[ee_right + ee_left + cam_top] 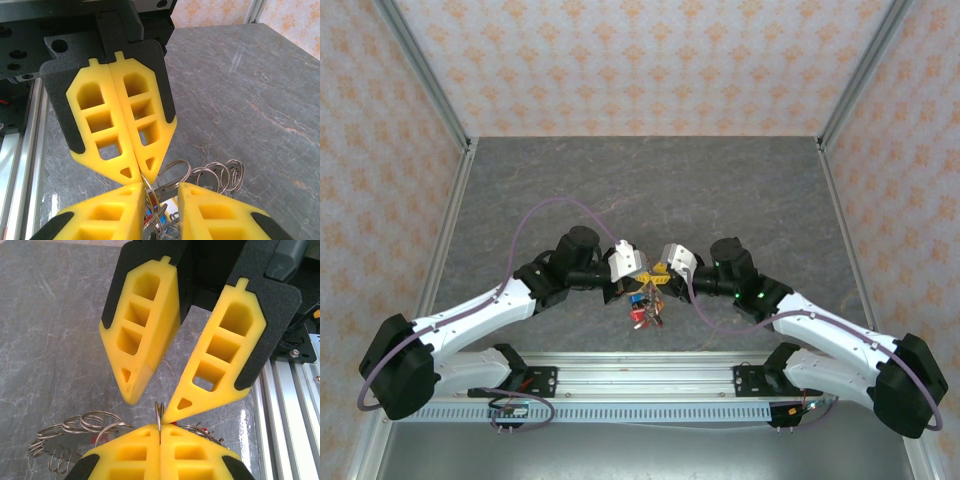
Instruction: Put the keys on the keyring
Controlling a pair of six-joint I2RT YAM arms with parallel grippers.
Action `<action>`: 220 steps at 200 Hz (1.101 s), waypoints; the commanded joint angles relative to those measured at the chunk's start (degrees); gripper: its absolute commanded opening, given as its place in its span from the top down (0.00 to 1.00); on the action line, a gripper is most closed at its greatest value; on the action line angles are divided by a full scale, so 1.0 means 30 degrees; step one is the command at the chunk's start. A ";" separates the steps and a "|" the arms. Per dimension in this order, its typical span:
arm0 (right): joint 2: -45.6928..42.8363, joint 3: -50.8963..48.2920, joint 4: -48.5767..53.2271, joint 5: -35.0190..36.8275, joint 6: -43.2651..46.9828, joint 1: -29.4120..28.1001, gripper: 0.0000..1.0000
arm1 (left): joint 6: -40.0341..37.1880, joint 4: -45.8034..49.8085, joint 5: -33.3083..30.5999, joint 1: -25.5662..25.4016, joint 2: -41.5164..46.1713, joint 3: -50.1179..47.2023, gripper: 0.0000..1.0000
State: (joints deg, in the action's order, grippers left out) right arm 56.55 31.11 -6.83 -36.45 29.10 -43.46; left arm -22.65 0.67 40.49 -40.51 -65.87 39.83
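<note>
My left gripper (160, 429) is shut on the edge of a thin wire keyring (158, 412), which stands upright between its yellow pads. My right gripper (161, 186) faces it tip to tip with its jaws apart. One of its fingertips (170, 416) touches the keyring (149, 190). Between the right jaws hang more rings and the keys (167, 207), with blue, white and red tags. In the top view both grippers, left (640, 274) and right (657, 275), meet above the near middle of the table, and the keys (642, 312) dangle below them.
A cluster of linked wire rings (85, 422) spreads out beside the pinched one, also visible as rings (220, 172) beyond the right fingers. The grey marbled table (650, 190) is boxed in by patterned walls. An aluminium rail (640, 380) runs along the near edge.
</note>
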 commanded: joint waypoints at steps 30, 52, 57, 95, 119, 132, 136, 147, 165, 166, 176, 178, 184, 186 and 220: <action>0.0277 0.0117 0.0610 0.0211 0.0585 -0.0075 0.75 | -0.0395 -0.1040 0.0629 -0.0039 0.0707 0.0667 1.00; 0.0222 0.0117 0.0764 0.0170 0.0619 -0.0073 0.74 | -0.0428 -0.0985 0.0617 -0.0055 0.0773 0.0626 1.00; 0.0201 0.0117 0.0781 0.0154 0.0618 -0.0073 0.74 | -0.0440 -0.0943 0.0599 -0.0059 0.0772 0.0656 1.00; 0.0020 0.0255 0.1344 -0.0534 0.0717 -0.0073 0.72 | -0.0457 -0.0896 0.0443 -0.0035 0.0919 0.0536 1.00; -0.0394 0.0271 0.1683 -0.0442 0.0815 -0.0073 0.69 | -0.0442 -0.0856 0.0277 -0.0060 0.1037 0.0505 1.00; -0.0325 0.0264 0.1694 -0.0175 0.0888 -0.0073 0.69 | -0.0417 -0.0921 0.0299 -0.0057 0.1066 0.0440 1.00; -0.0288 0.0267 0.1623 -0.0109 0.0909 -0.0073 0.69 | -0.0419 -0.0925 0.0353 -0.0044 0.1041 0.0446 1.00; -0.0197 0.0142 0.0831 0.0174 0.0643 -0.0080 0.69 | -0.0419 -0.0856 0.0490 -0.0050 0.1026 0.0512 1.00; -0.0189 -0.0259 -0.1064 0.0207 -0.0050 -0.0073 0.69 | -0.0475 -0.0704 0.0580 -0.0050 0.0981 0.0546 1.00; -0.0189 -0.0261 -0.1122 0.0201 -0.0085 -0.0073 0.69 | -0.0476 -0.0698 0.0573 -0.0041 0.0980 0.0548 1.00; -0.0162 -0.0255 -0.1404 0.0196 -0.0205 -0.0073 0.70 | -0.0527 -0.0600 0.0598 -0.0053 0.0976 0.0550 1.00; -0.0175 -0.0217 -0.1434 0.0196 -0.0193 -0.0073 0.70 | -0.0533 -0.0580 0.0596 -0.0044 0.0978 0.0565 1.00; -0.0160 -0.0155 -0.1389 0.0170 -0.0236 -0.0073 0.70 | -0.0563 -0.0485 0.0602 -0.0035 0.0983 0.0579 1.00; -0.0182 -0.0149 -0.1386 0.0167 -0.0215 -0.0073 0.71 | -0.0585 -0.0486 0.0604 -0.0054 0.0980 0.0557 1.00; -0.0179 -0.0067 -0.0966 0.0196 -0.0030 -0.0073 0.79 | -0.0537 -0.0540 0.0570 -0.0054 0.1037 0.0550 1.00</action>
State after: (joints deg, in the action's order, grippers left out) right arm 56.62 30.96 -7.55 -36.03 29.04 -43.48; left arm -23.07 1.04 40.47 -40.51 -64.31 39.83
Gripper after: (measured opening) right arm 0.220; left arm 0.040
